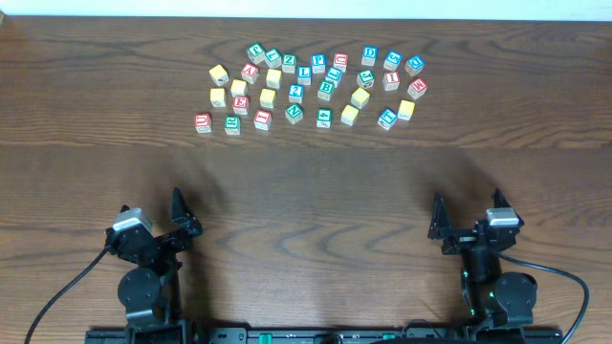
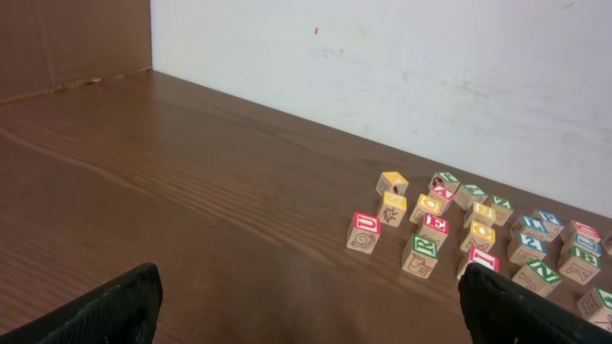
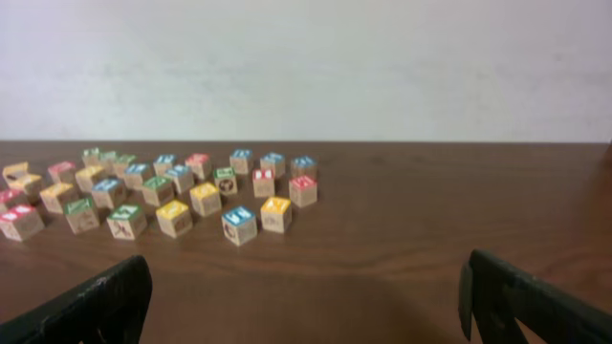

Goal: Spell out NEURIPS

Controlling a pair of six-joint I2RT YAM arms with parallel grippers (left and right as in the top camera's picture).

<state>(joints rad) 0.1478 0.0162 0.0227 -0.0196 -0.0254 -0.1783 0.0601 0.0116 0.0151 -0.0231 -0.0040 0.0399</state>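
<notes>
Now, your left hand (image 1: 151, 205) and right hand (image 1: 467, 203) sit spread and empty, and the small wooden letter cubes (image 1: 295, 113) crowd the table's (image 1: 306, 191) far side, so a wide reach may knock neighbours.

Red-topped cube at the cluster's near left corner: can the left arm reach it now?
Probably yes. The red-topped cube is outermost, nothing crowds its near side, and only bare table lies between it and the open left gripper.

Pale cubes (image 1: 304, 74) with green, red, blue, yellow faces; brown wood-grain table (image 1: 316, 210).
</notes>
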